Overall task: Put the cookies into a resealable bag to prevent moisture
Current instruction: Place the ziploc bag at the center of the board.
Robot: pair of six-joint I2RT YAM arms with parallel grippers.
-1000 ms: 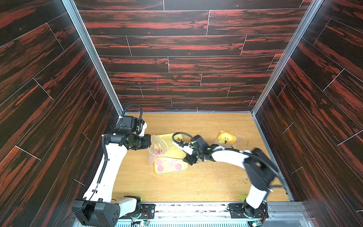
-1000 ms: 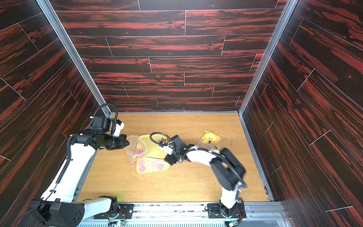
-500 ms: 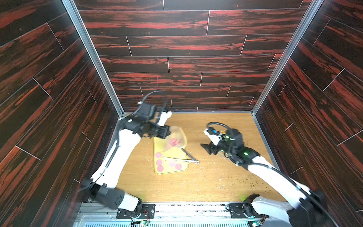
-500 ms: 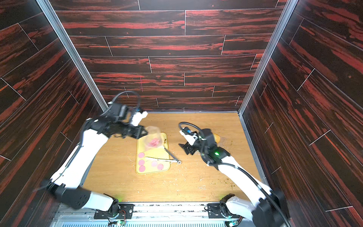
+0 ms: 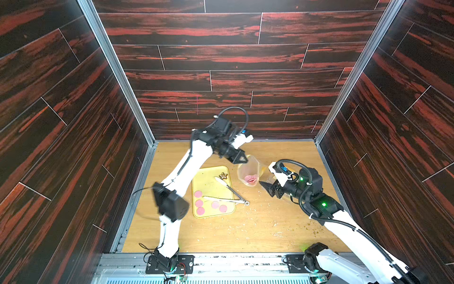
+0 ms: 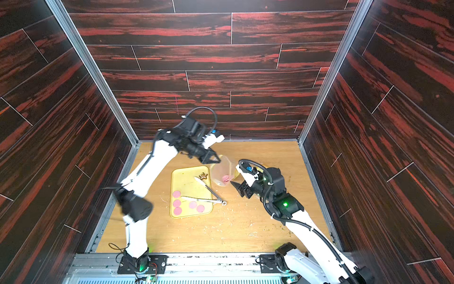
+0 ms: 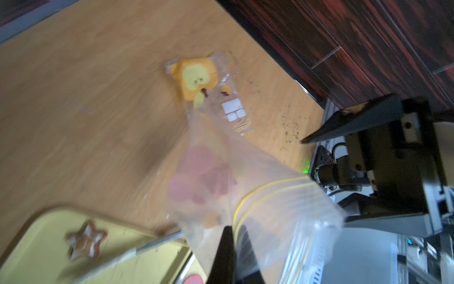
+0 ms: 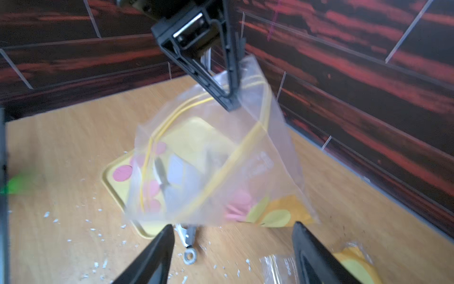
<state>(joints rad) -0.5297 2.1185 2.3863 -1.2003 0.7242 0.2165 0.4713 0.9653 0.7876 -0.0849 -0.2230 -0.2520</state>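
Right wrist view: pink cookies [image 8: 239, 205] heaped in bottom of clear resealable bag [image 8: 221, 157], mouth gaping, yellow zip lines showing. My left end effector [image 8: 231, 104] pinched tight on bag rim; bag hangs from it, just beside yellow tray [image 8: 108, 177]. My right end effector [image 8: 233, 225] spread wide, gripping nothing, near bag's lower edge. In both top views five more cookies [image 5: 199, 203] lie on tray; tongs [image 5: 228, 194] splayed across it, hinge end over edge on counter [image 5: 245, 233].
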